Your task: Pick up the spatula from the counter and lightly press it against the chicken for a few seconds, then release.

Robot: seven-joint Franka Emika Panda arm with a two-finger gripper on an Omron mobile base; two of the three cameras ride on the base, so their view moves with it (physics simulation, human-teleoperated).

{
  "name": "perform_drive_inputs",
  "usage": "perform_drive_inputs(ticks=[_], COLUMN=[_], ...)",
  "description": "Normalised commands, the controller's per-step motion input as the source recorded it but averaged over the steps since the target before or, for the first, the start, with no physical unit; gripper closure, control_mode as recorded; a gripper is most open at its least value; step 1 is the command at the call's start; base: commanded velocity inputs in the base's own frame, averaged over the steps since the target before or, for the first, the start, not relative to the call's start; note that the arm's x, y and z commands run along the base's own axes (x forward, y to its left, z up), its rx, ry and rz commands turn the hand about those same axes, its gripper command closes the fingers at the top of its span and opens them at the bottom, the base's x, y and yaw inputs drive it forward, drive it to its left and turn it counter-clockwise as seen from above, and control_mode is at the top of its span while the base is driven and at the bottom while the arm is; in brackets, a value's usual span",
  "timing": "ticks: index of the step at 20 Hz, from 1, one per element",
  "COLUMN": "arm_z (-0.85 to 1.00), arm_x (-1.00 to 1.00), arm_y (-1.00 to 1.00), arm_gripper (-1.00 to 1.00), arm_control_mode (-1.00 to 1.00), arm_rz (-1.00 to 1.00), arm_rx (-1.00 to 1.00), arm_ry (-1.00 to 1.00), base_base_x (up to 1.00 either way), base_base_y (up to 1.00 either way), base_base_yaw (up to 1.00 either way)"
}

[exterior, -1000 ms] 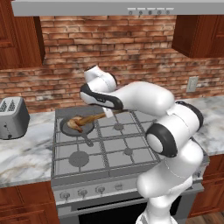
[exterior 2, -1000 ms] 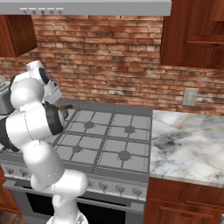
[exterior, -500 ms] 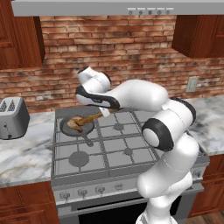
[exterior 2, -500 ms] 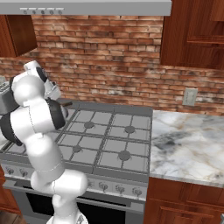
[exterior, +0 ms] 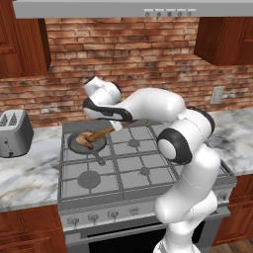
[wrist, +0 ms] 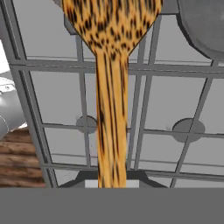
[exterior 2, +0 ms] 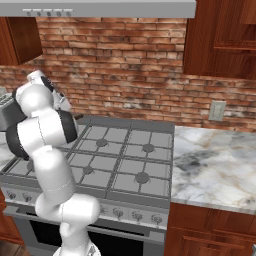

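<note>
left base view: the white arm's two-finger gripper [exterior: 117, 126] is clamped on the handle of the long wooden spatula [exterior: 101, 133], above the grey gas stove [exterior: 148, 168]. the spatula slants down to the left, its blade end on the brown chicken piece [exterior: 84, 140] in the dark round pan [exterior: 99, 144] on the rear left burner. in the hand view the handle runs up from between the jaws to a speckled blade. a silver toaster [exterior: 15, 133] stands on the marble counter [exterior: 29, 178] left of the stove.

Wood spatula [wrist: 110, 113], dark-speckled grain. Matt grey metal stove [exterior: 129, 173]. Polished veined marble counter [exterior 2: 215, 160]. Rough brick wall [exterior: 148, 64].
</note>
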Motion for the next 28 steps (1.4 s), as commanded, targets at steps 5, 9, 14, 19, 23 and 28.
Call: perform_drive_inputs(ticks=[5,9,14,19,23,28], arm_z=[-0.25,-0.17,-0.11,-0.01,0.0,0.0], arm_x=[0.12,0.08,0.07,0.08,0.01,0.17], arm_y=[0.05,0.0,0.0,0.0,0.0,0.0], arm_gripper=[1.0,1.0,1.0,1.0,1.0,1.0], arm_control_mode=[-1.0,-1.0,-1.0,-1.0,-1.0,-1.0], arm_rz=[0.0,0.0,0.01,0.04,0.06,0.06], arm_rx=[-0.02,0.0,0.0,0.0,0.01,0.05], arm_ry=[0.0,0.0,-0.03,-0.06,-0.08,-0.03], base_base_x=[0.0,0.0,0.0,0.0,0.0,0.0], base_base_y=[0.0,0.0,0.0,0.0,0.0,0.0], base_base_yaw=[0.0,0.0,0.0,0.0,0.0,0.0])
